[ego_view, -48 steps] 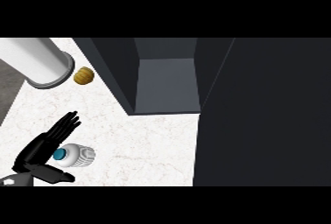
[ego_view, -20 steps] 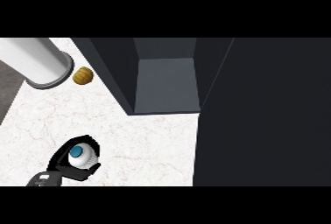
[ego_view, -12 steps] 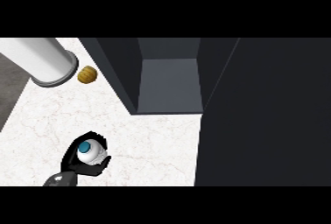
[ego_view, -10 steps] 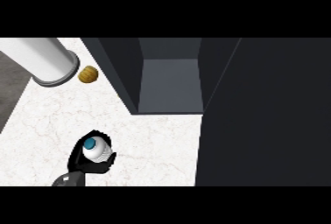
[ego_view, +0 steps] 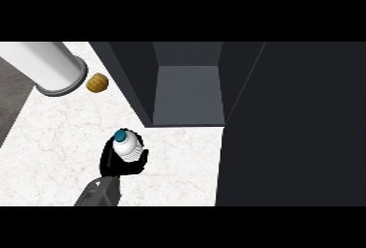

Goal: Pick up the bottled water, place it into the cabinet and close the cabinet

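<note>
Fingers of my black left hand (ego_view: 123, 162) are curling round the white, blue-capped water bottle (ego_view: 129, 147); I am reading no label.

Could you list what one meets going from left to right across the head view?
White cylinder → brown round item → bottled water, held in the left hand → open cabinet → its dark door.

Matte black robot hand (ego_view: 120, 163) with slender, smooth-surfaced fingers and a thumb, mounted on a grey forearm (ego_view: 99, 193) of faceted, angular panels. The black hand meets the grey casing at the wrist. No cables or screws are discernible on either part, only a small white mark on the forearm.
</note>
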`<state>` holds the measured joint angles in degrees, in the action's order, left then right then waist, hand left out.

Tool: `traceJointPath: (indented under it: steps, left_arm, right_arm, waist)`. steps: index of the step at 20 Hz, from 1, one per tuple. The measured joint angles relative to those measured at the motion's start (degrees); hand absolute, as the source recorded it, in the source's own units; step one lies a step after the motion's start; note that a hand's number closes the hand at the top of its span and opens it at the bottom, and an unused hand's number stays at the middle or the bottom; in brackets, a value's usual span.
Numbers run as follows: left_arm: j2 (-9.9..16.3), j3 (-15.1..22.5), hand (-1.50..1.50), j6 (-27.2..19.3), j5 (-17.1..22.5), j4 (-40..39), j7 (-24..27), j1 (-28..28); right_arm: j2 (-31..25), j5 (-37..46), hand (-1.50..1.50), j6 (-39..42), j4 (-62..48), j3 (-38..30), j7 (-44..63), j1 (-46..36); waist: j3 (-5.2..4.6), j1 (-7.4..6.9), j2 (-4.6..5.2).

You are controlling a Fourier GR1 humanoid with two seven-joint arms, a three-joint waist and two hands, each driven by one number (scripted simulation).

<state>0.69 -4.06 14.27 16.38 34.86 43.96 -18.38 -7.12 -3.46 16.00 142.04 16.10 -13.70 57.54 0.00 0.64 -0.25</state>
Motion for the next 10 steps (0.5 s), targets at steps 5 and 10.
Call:
traceJointPath:
  steps: [5, 10]
  left_arm:
    - [-0.5, 8.0, 1.50, -6.4, 6.9, 6.9, -5.7, -1.1]
    - [-0.6, 13.6, 1.50, -16.0, 7.4, 14.0, -10.5, -3.5]
  right_arm:
    - [0.0, -0.2, -1.50, -0.2, 0.2, -0.1, 0.5, -0.2]
    - [-0.3, -0.2, -1.50, 0.4, -0.1, -0.8, -0.7, 0.4]
  waist:
    - [0.00, 0.14, -0.08]
    - [0.02, 0.16, -0.09]
